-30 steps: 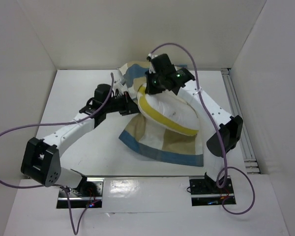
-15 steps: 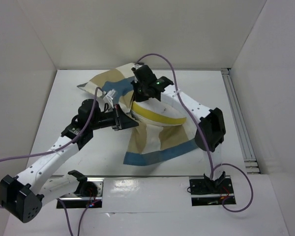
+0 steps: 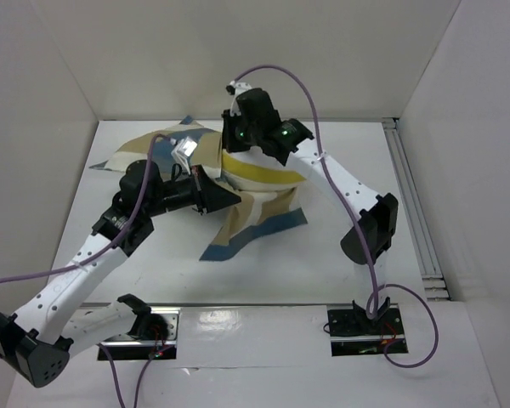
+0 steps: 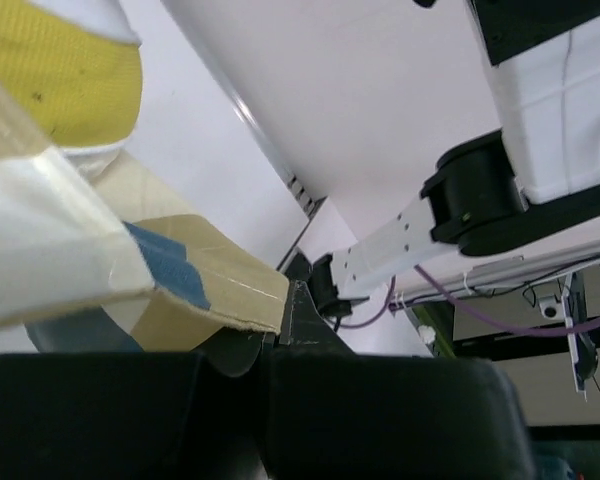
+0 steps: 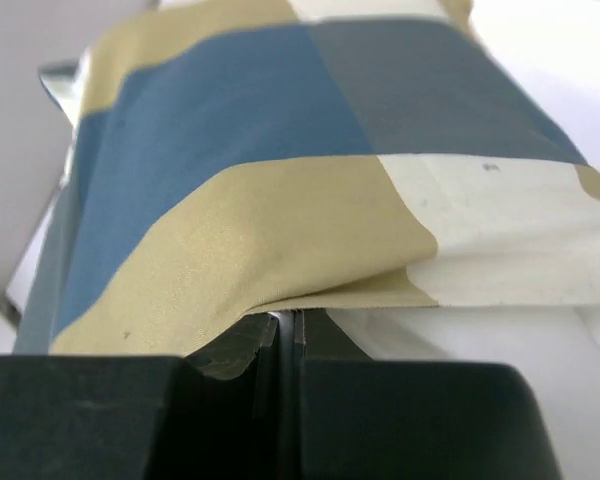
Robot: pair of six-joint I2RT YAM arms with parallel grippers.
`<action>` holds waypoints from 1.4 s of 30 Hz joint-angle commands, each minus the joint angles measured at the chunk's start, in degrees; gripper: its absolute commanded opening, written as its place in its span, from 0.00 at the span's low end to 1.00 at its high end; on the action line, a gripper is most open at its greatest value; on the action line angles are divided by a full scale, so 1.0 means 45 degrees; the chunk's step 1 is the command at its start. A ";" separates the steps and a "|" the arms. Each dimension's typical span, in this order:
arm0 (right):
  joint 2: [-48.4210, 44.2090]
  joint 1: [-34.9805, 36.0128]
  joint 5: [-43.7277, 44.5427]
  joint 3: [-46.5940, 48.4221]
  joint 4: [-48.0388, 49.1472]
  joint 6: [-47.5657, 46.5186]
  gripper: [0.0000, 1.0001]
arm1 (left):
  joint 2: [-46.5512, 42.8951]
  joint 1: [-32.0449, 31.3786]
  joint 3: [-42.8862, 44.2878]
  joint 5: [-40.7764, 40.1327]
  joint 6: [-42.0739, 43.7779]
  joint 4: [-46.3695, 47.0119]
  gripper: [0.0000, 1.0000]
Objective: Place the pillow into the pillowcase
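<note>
Left gripper (image 4: 285,322) and right gripper (image 5: 280,335) each clamp the pillowcase (image 3: 253,221) hem beside the pillow (image 3: 263,172). The cloth looks limp and light, best gripped at its opening edge.

Pillowcase (image 5: 280,180): thin woven cloth, matt, softly creased. Pillow (image 4: 65,65): yellow band of fine-textured cloth, matt. Left gripper (image 4: 285,305) and right gripper (image 5: 280,328): black plastic, matt, smooth. Table (image 3: 323,263): white, smooth, faint sheen.
</note>
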 commanded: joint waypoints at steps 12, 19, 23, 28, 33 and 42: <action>-0.0009 0.1558 -0.1288 -0.4409 0.1904 -0.0037 0.76 | -0.1726 -0.1003 0.0639 0.0133 0.1830 -0.4193 1.00; -0.2819 0.0154 -0.0040 -0.6202 0.0047 0.0116 0.84 | -0.0221 -0.0476 0.2769 -0.0437 0.3159 -0.4839 0.42; -0.4988 -0.1329 0.0663 -0.8409 0.0164 0.0955 0.82 | 0.2217 -0.0144 0.4832 -0.1506 0.4059 -0.6202 0.45; -0.5948 -0.4002 -0.0542 -1.0423 0.0825 0.2030 0.70 | 0.6533 -0.0495 0.8059 -0.6805 0.5113 -0.9133 0.80; -0.5812 -0.5335 -0.3042 -1.1361 0.2310 0.3143 0.78 | 1.0106 -0.0943 1.0227 -1.0316 0.5232 -1.0191 0.81; -0.4347 -0.5454 -0.5134 -1.2144 0.4227 0.4141 0.81 | 1.3861 -0.1199 1.3062 -1.3130 0.5486 -1.0580 0.81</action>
